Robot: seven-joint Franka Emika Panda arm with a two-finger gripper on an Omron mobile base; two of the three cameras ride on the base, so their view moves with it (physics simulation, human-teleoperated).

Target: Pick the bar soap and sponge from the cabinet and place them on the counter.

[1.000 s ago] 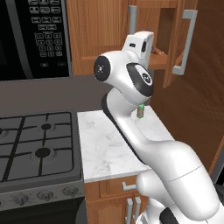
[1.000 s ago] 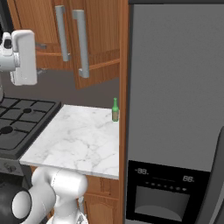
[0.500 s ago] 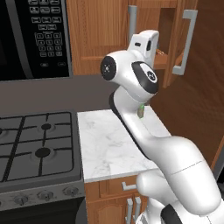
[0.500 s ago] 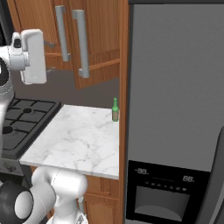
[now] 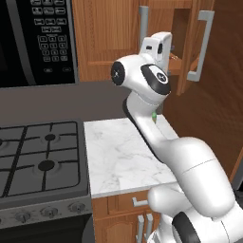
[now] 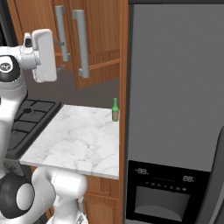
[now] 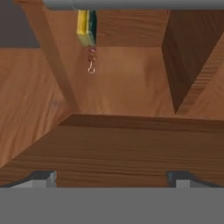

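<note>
Facing the cabinet point(image 5: 180, 57) interior, our hand point(image 7: 111, 177) is spread apart and empty, with the sponge point(image 7: 86, 22) at the cabinet's back, above the marble desk point(image 6: 78, 138).

Sponge point(image 7: 86, 27) inside wooden cabinet point(image 7: 127, 144)

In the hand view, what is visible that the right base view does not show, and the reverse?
Hand view alone: the sponge standing inside the cabinet, a small hooked item just beside it, and the tips of the open tool.

Right base view alone: the marble counter, a green bottle standing at its back corner, and a grey refrigerator.

Both: the brown wood of the cabinet. The bar soap cannot be made out in either.
</note>
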